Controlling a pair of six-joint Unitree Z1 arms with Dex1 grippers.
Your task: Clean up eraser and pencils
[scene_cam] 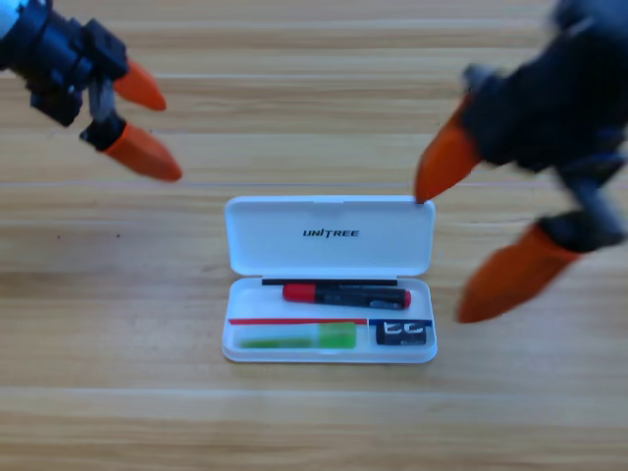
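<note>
Right hand moves beside the open white case, jaws spread, upper tip at the lid's corner. Left hand moves at upper left (jaws apart). Marker, green pencil and eraser lie inside the case on the counter.

The right gripper is blurred, its arm cut off by the picture's top-right corner.

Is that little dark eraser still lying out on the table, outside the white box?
No, the eraser sits inside the open white case, in its lower right compartment, beside the pale green pencil and below the red-capped marker.
</note>
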